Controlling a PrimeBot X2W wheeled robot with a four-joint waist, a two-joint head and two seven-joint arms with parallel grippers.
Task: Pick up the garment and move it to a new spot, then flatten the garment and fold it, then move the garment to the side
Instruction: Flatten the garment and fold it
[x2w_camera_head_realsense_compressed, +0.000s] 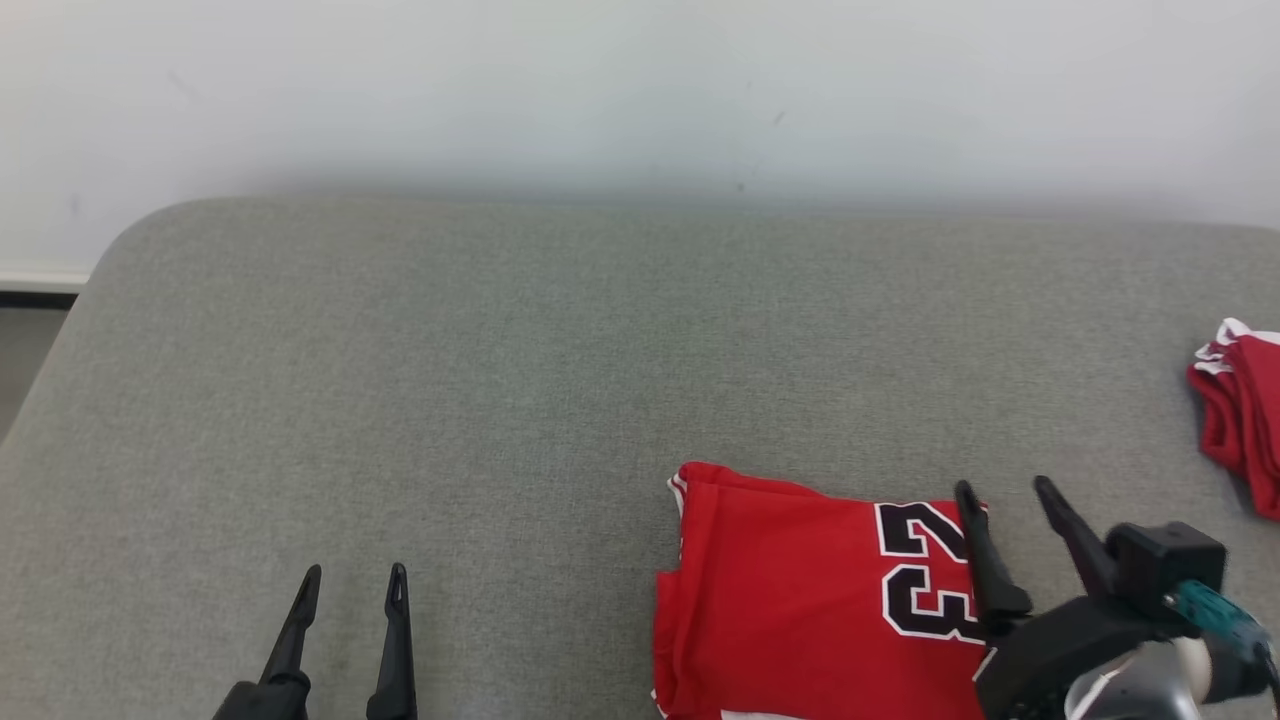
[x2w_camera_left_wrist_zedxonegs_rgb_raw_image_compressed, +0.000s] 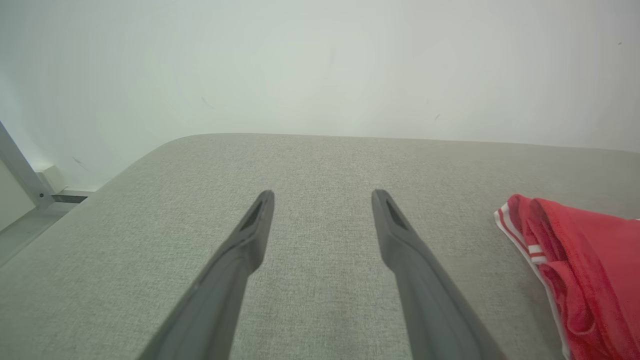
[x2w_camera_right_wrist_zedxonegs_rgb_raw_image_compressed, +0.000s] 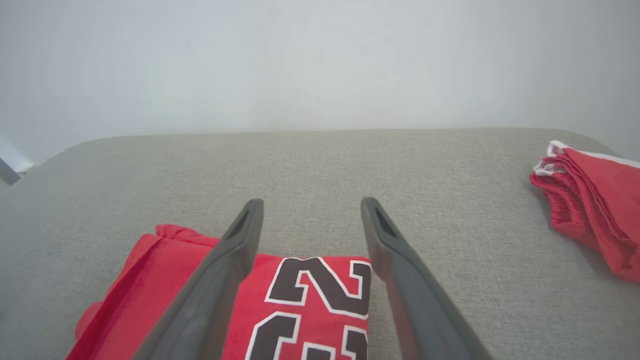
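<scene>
A grey fabric-covered desk (x2w_camera_head_realsense_compressed: 500, 380) lies wide and bare across its left and middle, open for reaching all the way to the white wall (x2w_camera_head_realsense_compressed: 640, 90) that closes off its far edge. Two obstacles sit on the right: a folded red jersey (x2w_camera_head_realsense_compressed: 790, 600) at the near edge and a second red garment (x2w_camera_head_realsense_compressed: 1245, 420) at the far right edge. They lie well apart, with a bare strip of fabric between them.

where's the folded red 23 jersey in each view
Head view: jersey at the bottom, right of centre, by the right gripper.
Left wrist view: jersey's striped edge at the lower right.
Right wrist view: jersey at the bottom, centre to left.
Shared landmark: the grey surface, by its rounded far-left corner.
</scene>
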